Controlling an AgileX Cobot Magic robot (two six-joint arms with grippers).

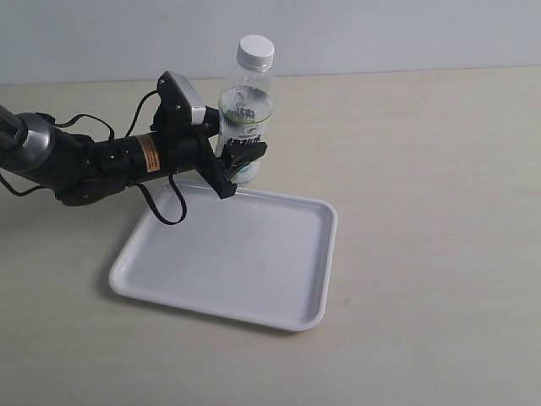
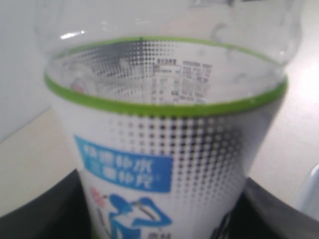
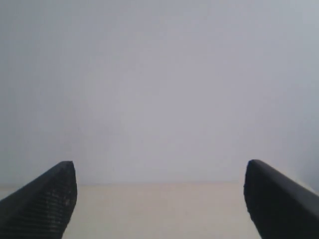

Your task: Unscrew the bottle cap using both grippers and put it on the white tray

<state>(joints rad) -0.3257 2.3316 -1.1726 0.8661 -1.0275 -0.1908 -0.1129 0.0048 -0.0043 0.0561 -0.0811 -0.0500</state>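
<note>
Bottle cap (image 1: pixel 255 51) sits on the neck of the bottle (image 1: pixel 246 106), white and ribbed, well above the white tray (image 1: pixel 194 271) and not on it. From where I stand the bottle is upright just beyond the tray's far rim, near its middle; whether its base touches the table (image 1: pixel 431 178) I cannot tell, as the arm hides it. The left gripper (image 1: pixel 245 169) reaches in from the left on its slim black arm with the orange label and is closed around the bottle's lower body, one finger (image 1: pixel 250 153) lying across the label; up close, the white-and-green label fills the wrist view between the two dark jaws. The right gripper (image 3: pixel 159 172) does not show from the side. Its own camera faces a pale wall and a strip of beige table, with both fingers (image 3: pixel 47 201) spread wide and nothing between them. The tray holds nothing
</note>
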